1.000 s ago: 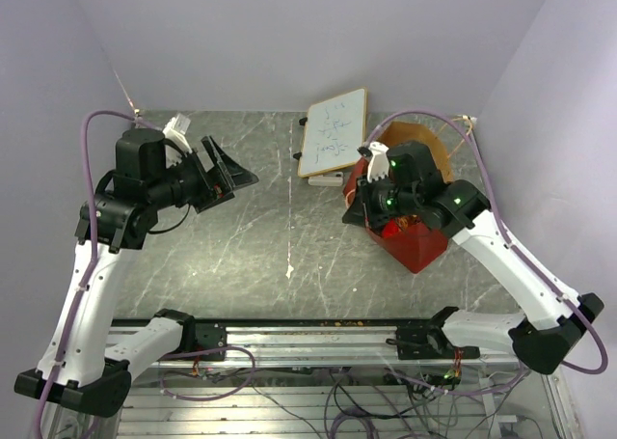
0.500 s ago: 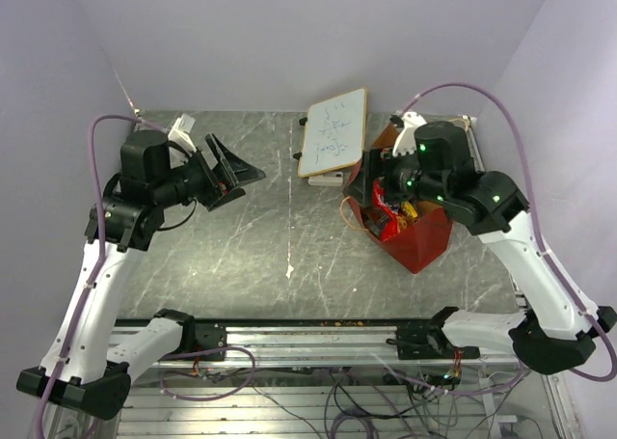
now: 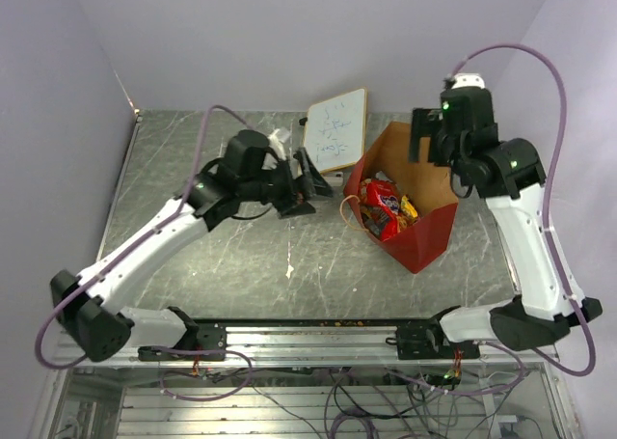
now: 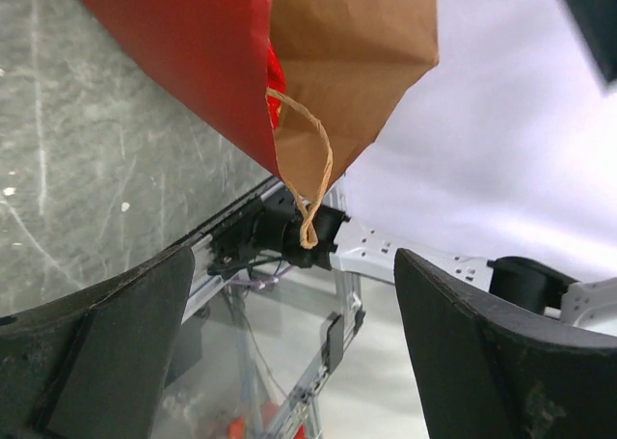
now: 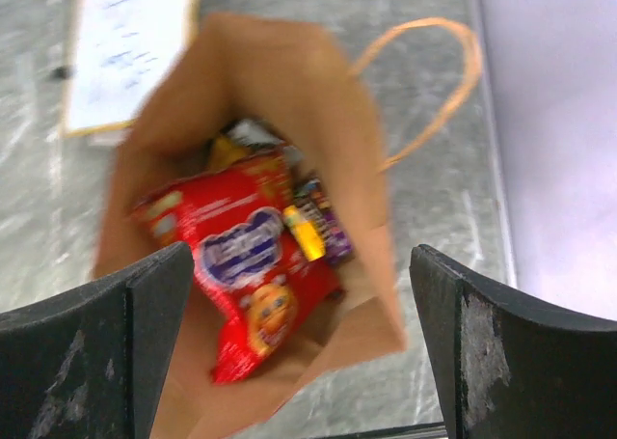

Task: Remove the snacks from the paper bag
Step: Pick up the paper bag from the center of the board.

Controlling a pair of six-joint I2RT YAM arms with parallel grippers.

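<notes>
The paper bag is sitting on the right half of the grey marbled table, just beside a small whiteboard, its mouth gaping up toward the overhead camera. Its outer walls are showing red and its inside plain brown, with a twisted paper handle looping from the rim. Inside, a red crinkly cookie packet with a blue oval logo is lying on top, and small bars in yellow and purple wrappers are peeking out beside it (the right wrist view is blurred, so finer print cannot be read). The left gripper is hanging just left of the bag, its jaws spread wide and holding nothing. The right gripper is hovering above the bag's mouth, its jaws likewise spread apart and empty.
</notes>
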